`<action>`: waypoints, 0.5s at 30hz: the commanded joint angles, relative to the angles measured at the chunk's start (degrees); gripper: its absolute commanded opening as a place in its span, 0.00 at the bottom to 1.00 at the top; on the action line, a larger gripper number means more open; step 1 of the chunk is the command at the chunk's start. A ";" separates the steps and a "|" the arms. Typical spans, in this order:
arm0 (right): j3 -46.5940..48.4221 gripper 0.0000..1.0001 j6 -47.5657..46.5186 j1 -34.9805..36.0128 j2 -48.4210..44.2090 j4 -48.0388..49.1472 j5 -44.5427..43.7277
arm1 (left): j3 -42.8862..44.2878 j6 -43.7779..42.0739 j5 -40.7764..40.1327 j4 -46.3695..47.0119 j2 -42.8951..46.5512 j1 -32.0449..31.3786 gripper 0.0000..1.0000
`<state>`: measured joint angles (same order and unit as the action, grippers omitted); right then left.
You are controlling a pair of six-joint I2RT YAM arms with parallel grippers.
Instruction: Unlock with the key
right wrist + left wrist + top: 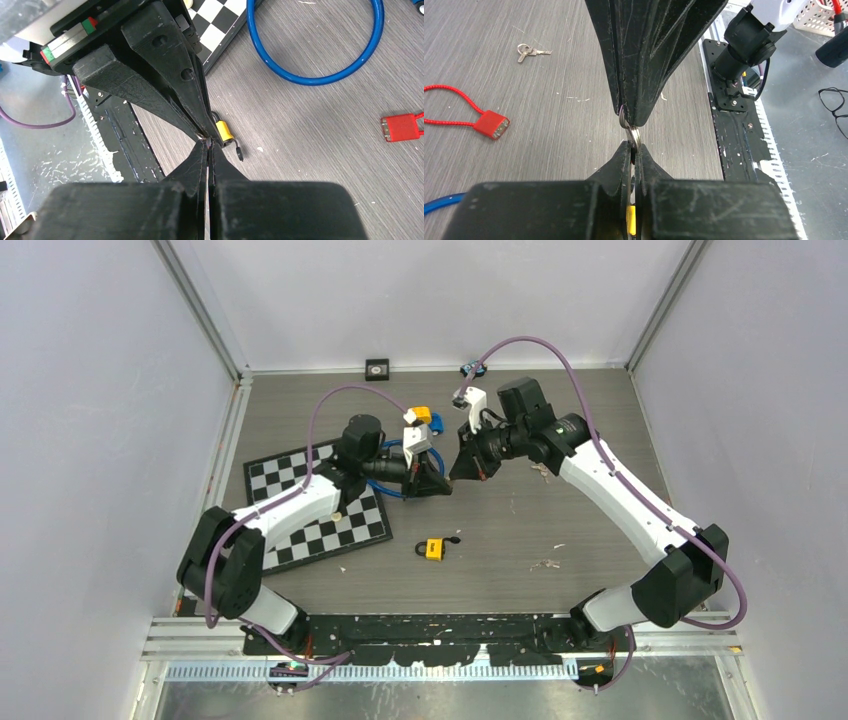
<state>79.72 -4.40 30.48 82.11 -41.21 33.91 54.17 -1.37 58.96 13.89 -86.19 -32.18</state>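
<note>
Left gripper point(633, 149), right gripper point(207, 148), seemingly sharing 1 key ring point(634, 134); 1 yellow padlock point(434, 549) on the table

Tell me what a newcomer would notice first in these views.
The two arms meet tip to tip above the middle of the table: the left gripper and the right gripper are both shut on one small key ring. Nearer the arm bases, the yellow padlock lies on the wood, just right of the checkerboard mat.
</note>
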 commanded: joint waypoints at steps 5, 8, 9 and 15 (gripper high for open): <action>-0.20 0.01 -2.29 -0.33 -2.01 0.93 -2.61 | 1.17 -3.13 1.97 -4.04 3.97 -0.16 0.00; -0.13 0.09 -2.80 -0.33 -1.49 0.36 -2.00 | 0.97 -2.09 2.57 -4.22 4.55 -0.16 0.00; -0.07 0.13 -2.78 -0.33 -1.43 0.27 -1.60 | 0.77 -1.80 2.51 -4.18 4.75 -0.16 0.00; 0.18 0.37 -3.38 -0.33 -1.04 -0.61 2.11 | -0.61 -0.55 1.58 -4.07 5.62 -0.15 0.00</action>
<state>79.46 -6.31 30.39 82.11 -42.09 34.30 54.08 -2.94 58.57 8.95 -83.72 -32.18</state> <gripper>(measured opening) 0.306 0.020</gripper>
